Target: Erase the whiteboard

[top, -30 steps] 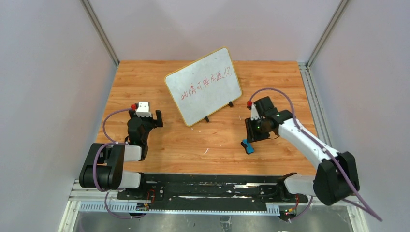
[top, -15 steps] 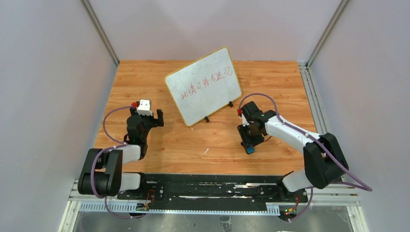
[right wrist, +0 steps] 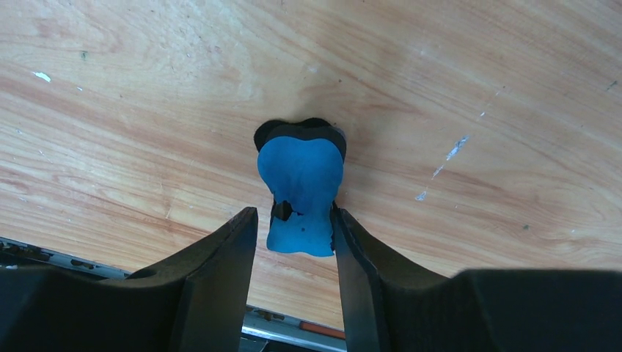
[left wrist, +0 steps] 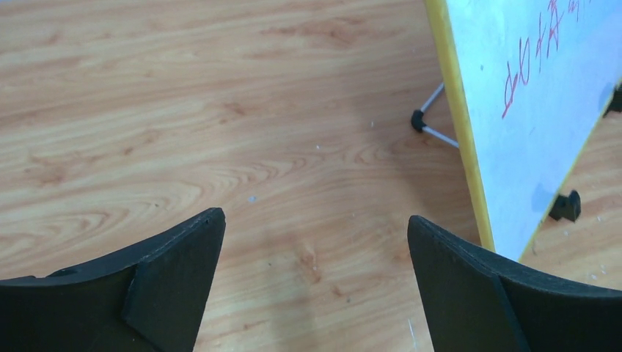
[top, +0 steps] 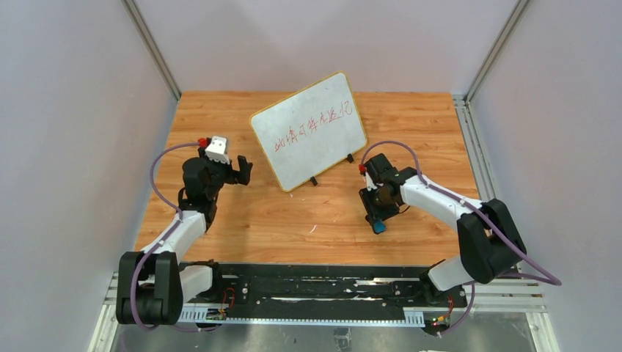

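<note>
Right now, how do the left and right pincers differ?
The left pincer gapes wide, empty; the right pincer is narrow, flanking the blue eraser. The left is beside the whiteboard; the right is apart from it. Both are black, over the wooden table.

Bare surface (top: 213,117) lies open left of the whiteboard (top: 308,130). On its near side stand its black feet (top: 314,180) and, farther right, a blue eraser (top: 378,226).
</note>
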Action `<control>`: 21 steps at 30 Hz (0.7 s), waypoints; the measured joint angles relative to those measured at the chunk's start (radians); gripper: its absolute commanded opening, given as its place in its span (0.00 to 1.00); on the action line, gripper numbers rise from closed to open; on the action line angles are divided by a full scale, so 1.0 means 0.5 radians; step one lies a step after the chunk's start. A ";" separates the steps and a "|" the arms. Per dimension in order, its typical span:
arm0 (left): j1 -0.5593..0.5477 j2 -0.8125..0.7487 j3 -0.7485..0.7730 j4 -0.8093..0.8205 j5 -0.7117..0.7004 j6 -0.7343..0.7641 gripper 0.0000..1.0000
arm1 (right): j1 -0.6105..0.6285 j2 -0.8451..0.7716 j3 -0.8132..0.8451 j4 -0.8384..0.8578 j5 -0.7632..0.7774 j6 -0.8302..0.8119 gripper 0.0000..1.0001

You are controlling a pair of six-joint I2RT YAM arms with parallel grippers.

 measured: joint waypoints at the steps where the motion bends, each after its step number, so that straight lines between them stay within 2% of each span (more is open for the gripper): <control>1: 0.015 -0.001 0.000 -0.029 0.031 -0.004 0.99 | -0.001 0.000 -0.006 0.015 -0.002 0.000 0.45; 11: 0.092 -0.008 0.100 -0.307 0.407 -0.011 0.94 | -0.015 0.069 -0.052 0.125 -0.021 -0.001 0.43; 21: 0.095 -0.008 0.149 -0.443 0.496 -0.011 0.90 | -0.030 0.076 -0.066 0.149 -0.024 0.002 0.33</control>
